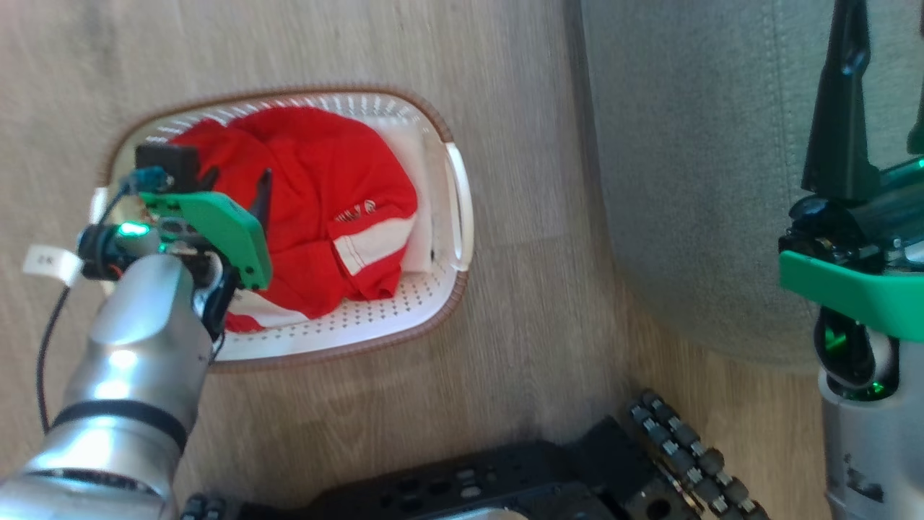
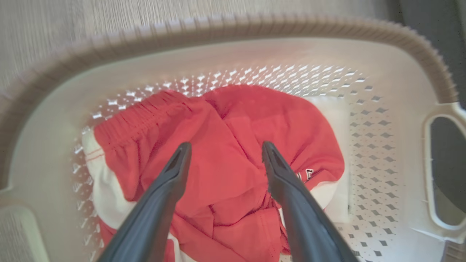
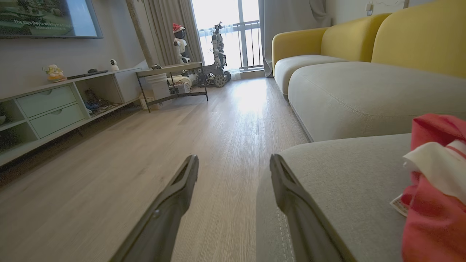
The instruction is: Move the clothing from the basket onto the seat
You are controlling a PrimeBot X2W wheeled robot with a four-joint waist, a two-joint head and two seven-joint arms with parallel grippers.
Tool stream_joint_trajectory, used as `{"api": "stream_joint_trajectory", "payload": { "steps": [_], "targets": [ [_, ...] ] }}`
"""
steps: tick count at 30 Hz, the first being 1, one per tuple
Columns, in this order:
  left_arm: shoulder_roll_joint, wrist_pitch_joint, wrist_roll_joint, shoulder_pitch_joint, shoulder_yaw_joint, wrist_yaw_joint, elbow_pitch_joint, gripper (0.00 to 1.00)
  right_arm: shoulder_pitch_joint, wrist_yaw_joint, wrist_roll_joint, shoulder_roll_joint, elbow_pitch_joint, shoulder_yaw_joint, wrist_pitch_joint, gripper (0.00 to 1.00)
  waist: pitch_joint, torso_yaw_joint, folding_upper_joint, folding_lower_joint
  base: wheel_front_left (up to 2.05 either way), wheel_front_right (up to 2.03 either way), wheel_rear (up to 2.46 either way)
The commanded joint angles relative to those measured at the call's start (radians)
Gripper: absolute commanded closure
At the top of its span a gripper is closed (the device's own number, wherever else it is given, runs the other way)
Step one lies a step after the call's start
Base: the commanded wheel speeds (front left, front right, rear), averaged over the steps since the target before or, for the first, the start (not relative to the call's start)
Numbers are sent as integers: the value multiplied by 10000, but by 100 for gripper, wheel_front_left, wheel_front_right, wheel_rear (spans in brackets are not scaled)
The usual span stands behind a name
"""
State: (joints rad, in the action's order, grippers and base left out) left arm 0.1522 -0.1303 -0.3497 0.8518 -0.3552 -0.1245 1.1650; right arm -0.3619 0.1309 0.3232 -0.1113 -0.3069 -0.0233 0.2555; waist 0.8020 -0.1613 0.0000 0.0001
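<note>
Left claw spread wide over the clothing in the basket: we're at the pick step.

Both fingers straddle the middle of the crumpled red heap; we can't tell if the tips touch fabric. The heap lies inside the basket, which sits on the wood floor just beside the seat. Next move, as we read it: drop into the bunched fold between the fingers, close on enough cloth to bring a whole garment, lift clear of the rim, then swing across to the seat. A shallow pinch may slip. Further out, the right claw is open and empty at the seat edge, and one red-and-white garment lies on the cushion, so we judge the task partly done.
</note>
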Motion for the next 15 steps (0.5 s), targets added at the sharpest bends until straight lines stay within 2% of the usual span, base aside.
{"api": "stream_joint_trajectory", "payload": {
  "steps": [1,7,15],
  "targets": [
    [350,80,-66,91,108,-55,135,0,74,-2,-128,139,-496,-227,63,0,491,-270,0,-1,0,0,0],
    [619,646,-64,614,7,97,859,0,-95,-2,-262,318,-999,-393,63,0,1121,-572,0,-1,0,0,0],
    [899,1280,351,801,-530,260,1127,0,-296,-2,-369,462,-1401,-636,63,0,1685,-863,0,-1,0,0,0]
  ]
}}
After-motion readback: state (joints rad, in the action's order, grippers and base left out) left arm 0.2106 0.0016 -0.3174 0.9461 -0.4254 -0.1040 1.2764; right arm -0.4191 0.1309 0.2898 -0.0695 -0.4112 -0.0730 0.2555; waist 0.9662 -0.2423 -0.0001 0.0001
